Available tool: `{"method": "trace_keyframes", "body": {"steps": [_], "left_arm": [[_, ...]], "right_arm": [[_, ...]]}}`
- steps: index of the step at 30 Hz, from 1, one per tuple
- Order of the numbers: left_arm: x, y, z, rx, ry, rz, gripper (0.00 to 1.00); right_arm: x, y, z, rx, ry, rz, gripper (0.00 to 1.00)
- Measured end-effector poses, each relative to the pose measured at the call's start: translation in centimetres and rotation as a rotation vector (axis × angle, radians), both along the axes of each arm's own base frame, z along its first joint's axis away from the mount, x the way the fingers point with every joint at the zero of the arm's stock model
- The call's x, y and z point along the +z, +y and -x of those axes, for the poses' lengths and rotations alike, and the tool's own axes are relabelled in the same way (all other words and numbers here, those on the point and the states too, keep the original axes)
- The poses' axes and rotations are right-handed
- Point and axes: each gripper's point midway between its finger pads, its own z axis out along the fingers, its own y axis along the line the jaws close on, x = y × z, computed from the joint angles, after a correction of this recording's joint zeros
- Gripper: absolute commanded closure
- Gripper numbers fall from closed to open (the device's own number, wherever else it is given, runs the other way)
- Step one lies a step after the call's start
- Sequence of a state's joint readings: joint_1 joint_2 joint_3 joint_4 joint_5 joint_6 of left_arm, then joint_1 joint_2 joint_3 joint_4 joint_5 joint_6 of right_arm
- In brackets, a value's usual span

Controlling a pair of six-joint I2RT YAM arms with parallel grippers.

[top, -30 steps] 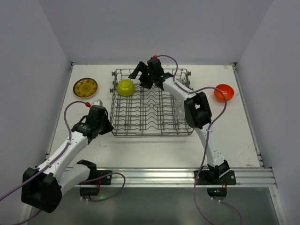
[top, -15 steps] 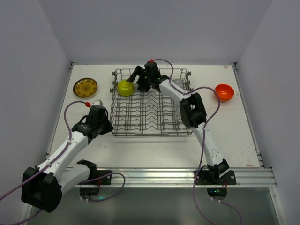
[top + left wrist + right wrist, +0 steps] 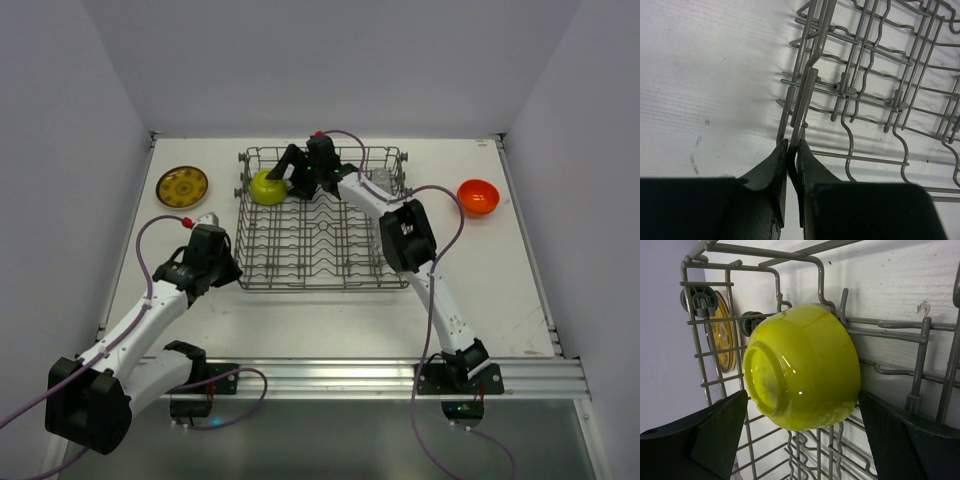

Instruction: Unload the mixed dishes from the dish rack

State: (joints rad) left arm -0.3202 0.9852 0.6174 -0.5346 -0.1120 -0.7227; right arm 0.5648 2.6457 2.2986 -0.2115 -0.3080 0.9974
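Where the dish rack [image 3: 322,225] fills the table's middle, its near-left corner wire is pinched by the left gripper [image 3: 789,150]. At the far-left corner, the overturned yellow-green bowl [image 3: 802,365] is straddled by the spread right gripper [image 3: 802,437], dead ahead between the fingers. Only the right wrist view reveals the bowl's foot turned toward the left finger [image 3: 700,432], with a patterned plate [image 3: 722,337] seen through the wires.

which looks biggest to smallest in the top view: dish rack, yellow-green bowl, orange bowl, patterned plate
1. dish rack, by far
2. patterned plate
3. orange bowl
4. yellow-green bowl, partly hidden by the right gripper; the last two look close.
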Motion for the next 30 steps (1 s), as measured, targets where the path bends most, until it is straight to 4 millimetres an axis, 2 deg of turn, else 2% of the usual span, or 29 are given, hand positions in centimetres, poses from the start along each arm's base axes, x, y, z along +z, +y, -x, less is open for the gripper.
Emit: {"method": "trace_keyframes", "body": {"steps": [9,15,30], "left_arm": [[0.03,-0.02,0.03,-0.001,-0.001,0.0,1.0],[-0.02,-0.01,0.14,-0.002,0.004,0.0,1.0],[-0.02,-0.04,0.17,-0.004,0.005,0.0,1.0]], "right_arm": [[0.35,0.33,0.04,0.014,-0.008,-0.02,0.07],[-0.3,0.65,0.01,0.031,-0.044,-0.062,0.07],[0.13,0.72,0.42,0.055,-0.11,-0.104,0.13]]}}
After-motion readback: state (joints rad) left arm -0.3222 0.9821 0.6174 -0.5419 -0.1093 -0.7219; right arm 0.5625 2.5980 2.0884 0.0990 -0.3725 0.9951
